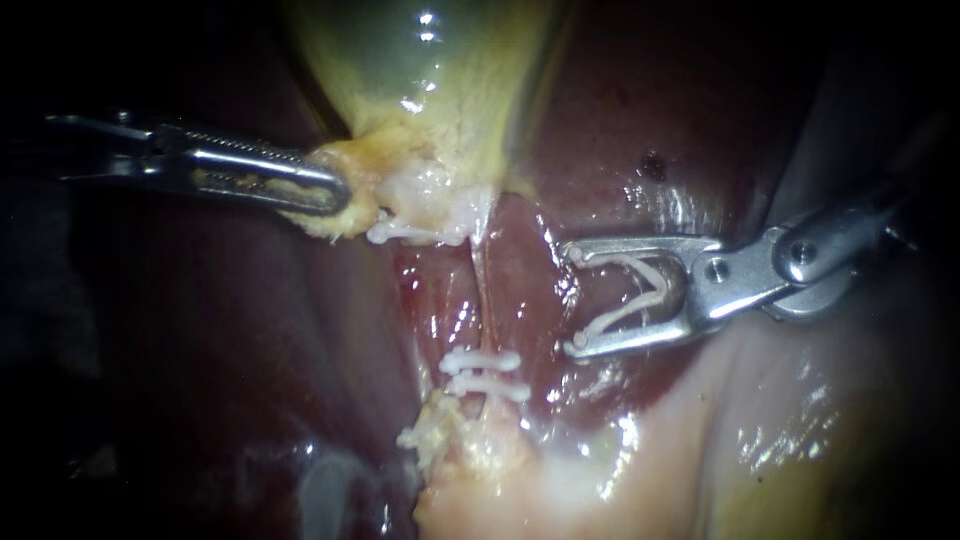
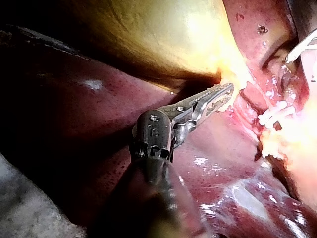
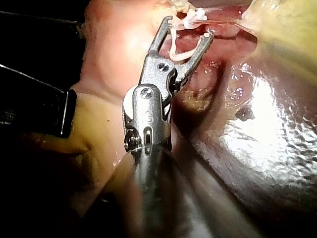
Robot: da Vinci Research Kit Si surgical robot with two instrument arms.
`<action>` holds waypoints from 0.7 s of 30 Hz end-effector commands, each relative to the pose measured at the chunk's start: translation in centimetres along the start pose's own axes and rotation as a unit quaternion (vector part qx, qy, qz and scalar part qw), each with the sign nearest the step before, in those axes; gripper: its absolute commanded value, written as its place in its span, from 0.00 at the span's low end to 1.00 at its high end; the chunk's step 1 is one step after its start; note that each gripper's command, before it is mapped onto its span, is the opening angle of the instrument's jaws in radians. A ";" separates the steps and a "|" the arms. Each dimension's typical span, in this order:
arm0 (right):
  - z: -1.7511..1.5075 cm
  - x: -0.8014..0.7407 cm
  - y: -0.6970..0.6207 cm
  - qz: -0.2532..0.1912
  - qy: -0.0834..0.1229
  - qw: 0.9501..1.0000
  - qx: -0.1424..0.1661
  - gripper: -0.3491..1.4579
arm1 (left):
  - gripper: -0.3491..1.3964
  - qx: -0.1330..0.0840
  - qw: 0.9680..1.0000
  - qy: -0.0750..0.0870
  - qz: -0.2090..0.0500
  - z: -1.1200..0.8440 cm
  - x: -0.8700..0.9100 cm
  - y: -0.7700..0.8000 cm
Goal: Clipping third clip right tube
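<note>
Dark red liver (image 1: pixel 250 330) fills the backdrop, with the yellow-green gallbladder (image 1: pixel 420 70) hanging in from 12 o'clock and narrowing to a pale neck near the centre. From that neck a thin pale tube (image 1: pixel 482 300) runs down towards 6 o'clock, and that is where the action is. Two white clips (image 1: pixel 480 361) sit across its lower stretch, one just beside the other, and a further white clip (image 1: pixel 415 235) lies up at the gallbladder neck, though I can't tell whether that one is on the same tube. The next clip is not on yet, so I'd judge this to be mid-approach, with the placement and the squeeze both left to do. Over at 3 o'clock, the right instrument (image 1: pixel 575 300) comes in with its jaws spread wide. They cradle a loaded clip (image 1: pixel 622 312), an open V with one leg against each jaw. Its mouth points at the tube, and a strip of wet red tissue separates them, so it is near without touching. The right wrist view agrees, showing clip legs splayed and nothing between them. At 9 o'clock, the left instrument (image 1: pixel 335 195) has its jaws closed down on the yellowish tissue of the gallbladder neck. It looks to be pulling towards 9 o'clock, which holds the tube in plain sight for the clip.
</note>
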 end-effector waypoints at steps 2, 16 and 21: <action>0.00 0.00 0.00 0.000 0.000 1.000 0.000 0.47 | 0.00 -0.001 1.000 -0.001 0.000 -0.03 0.01 0.00; 0.00 0.00 0.00 0.000 0.000 1.000 0.000 0.47 | 0.00 -0.001 1.000 0.014 -0.006 -0.73 0.52 0.40; 0.01 0.00 0.00 0.000 0.000 1.000 0.000 0.47 | 0.00 -0.002 1.000 0.021 0.000 -0.82 0.67 0.62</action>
